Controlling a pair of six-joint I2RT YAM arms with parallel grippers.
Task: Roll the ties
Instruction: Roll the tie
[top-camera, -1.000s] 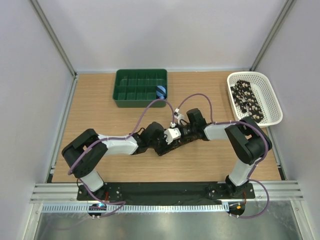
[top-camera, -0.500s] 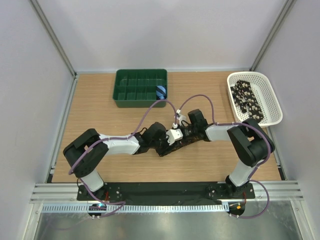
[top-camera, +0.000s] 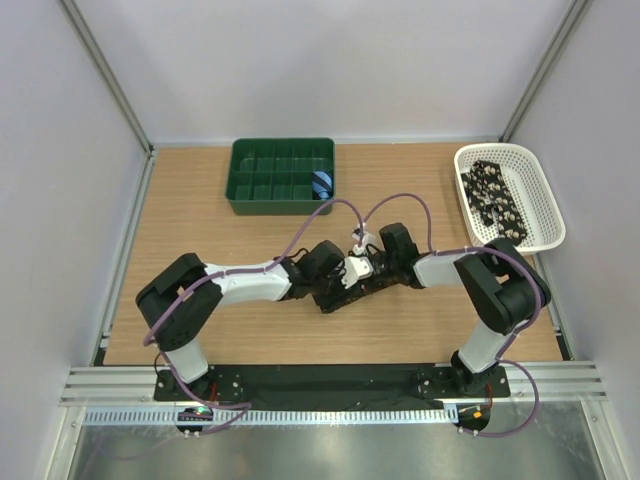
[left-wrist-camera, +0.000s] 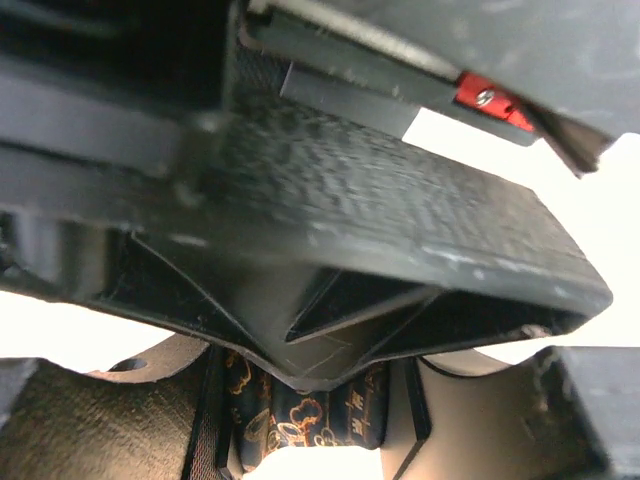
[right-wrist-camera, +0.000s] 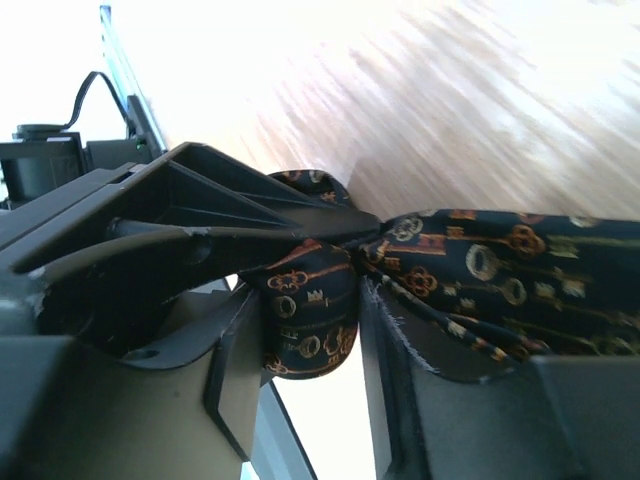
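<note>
Where the wooden tabletop (top-camera: 200, 200) fills the overhead view, a green compartment tray (top-camera: 240, 160) sits at its far edge and a white mesh basket (top-camera: 540, 200) at the far right. A black tie with pale spots (top-camera: 492, 192) lies in the basket, its long axis running along the basket's length. At the middle of the tabletop, a dark tie patterned with orange keys (top-camera: 333, 301) slants from near-left to far-right, and both arms meet over it. The right end effector (right-wrist-camera: 312, 330) is clenched on a curled loop at one end of this tie, whose flat length trails off to the right in the right wrist view. The left end effector (left-wrist-camera: 300, 425) grips the same patterned fabric between its fingers. A small blue striped roll (top-camera: 321, 183) stands in a right-hand tray compartment.
</note>
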